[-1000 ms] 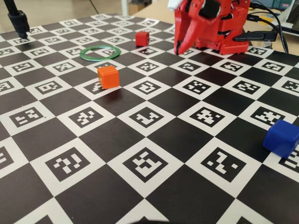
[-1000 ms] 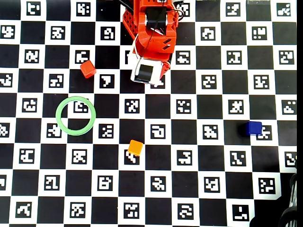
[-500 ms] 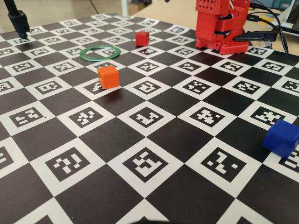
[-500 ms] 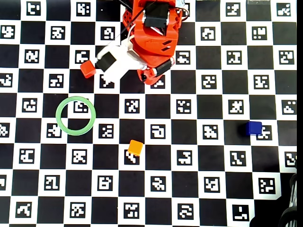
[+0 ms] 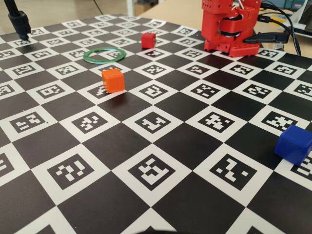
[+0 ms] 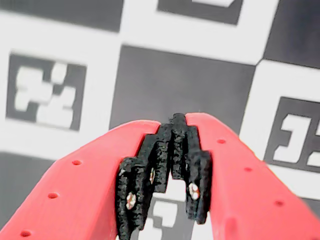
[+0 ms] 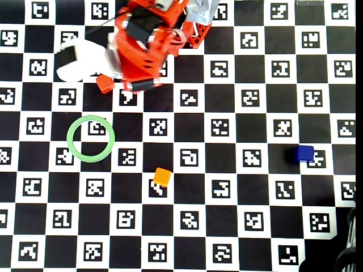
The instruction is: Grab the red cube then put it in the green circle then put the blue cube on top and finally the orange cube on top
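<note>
The red cube (image 5: 148, 40) (image 7: 104, 84) sits on the checkered board near the arm's base, half under the arm in the overhead view. The green circle (image 5: 104, 55) (image 7: 91, 138) lies flat with nothing inside. In front of it stands the orange cube (image 5: 113, 80) (image 7: 162, 177), and the blue cube (image 5: 293, 144) (image 7: 304, 153) is far off to the right. My gripper (image 6: 176, 120) is shut, black pads meeting with nothing between them, above a dark square. In the overhead view the white wrist head (image 7: 76, 62) hangs up-left of the red cube and hides the fingers. The fixed view does not show the gripper.
The red arm base (image 5: 229, 29) stands at the board's far edge, with cables (image 5: 282, 30) behind it to the right. A black stand (image 5: 19, 22) rises at the far left corner. A dark cable (image 7: 347, 258) lies at the overhead view's lower right.
The arm has swung left in the overhead view, its wrist head now beyond the red cube. The gripper has left the fixed view. No cube or ring has moved.
</note>
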Robot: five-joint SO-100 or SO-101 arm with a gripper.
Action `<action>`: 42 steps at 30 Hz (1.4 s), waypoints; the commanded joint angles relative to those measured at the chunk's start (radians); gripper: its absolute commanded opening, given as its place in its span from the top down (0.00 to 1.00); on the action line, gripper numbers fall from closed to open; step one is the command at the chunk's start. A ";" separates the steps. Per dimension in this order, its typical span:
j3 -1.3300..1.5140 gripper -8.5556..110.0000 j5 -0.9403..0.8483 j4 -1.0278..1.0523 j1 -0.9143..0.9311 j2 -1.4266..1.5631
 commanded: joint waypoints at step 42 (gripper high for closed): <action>0.337 0.55 -0.169 -0.313 0.282 0.028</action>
